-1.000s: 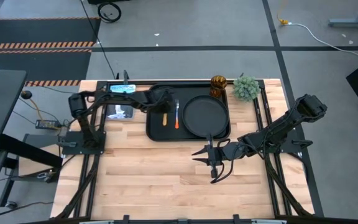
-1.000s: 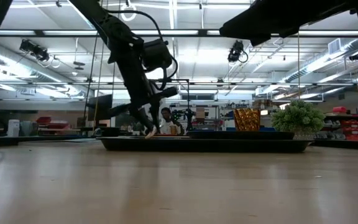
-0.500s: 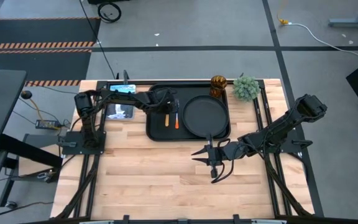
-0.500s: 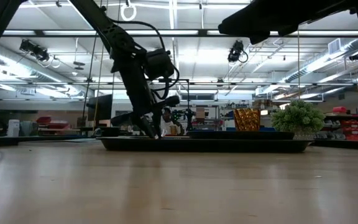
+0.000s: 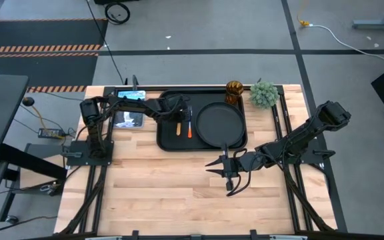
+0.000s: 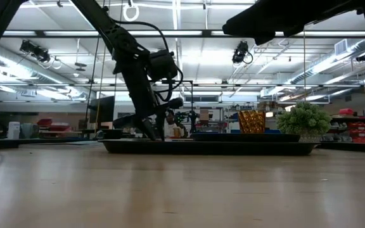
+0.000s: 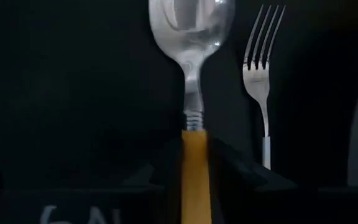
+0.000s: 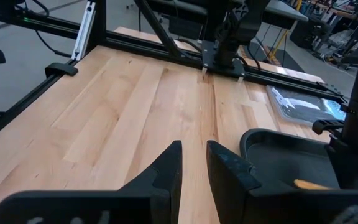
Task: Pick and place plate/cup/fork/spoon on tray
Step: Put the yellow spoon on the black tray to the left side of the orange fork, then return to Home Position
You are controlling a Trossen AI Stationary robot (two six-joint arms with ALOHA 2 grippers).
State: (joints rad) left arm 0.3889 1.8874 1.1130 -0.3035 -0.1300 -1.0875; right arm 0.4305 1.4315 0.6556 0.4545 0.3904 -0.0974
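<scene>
Lowering since a second earlier, the left gripper (image 5: 177, 117) had set the spoon (image 7: 194, 93) on the tray (image 5: 168, 143) beside the fork (image 7: 261, 81); its fingers bracketed the handle, grip unclear; right fingers slightly apart.

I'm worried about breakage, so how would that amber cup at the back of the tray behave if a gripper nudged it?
The cup looks glossy, so it may be slippery to grip and possibly breakable. It stands upright on the tray by the far rim, so a high push could tip it. It is small, probably light, and could slide easily.
</scene>
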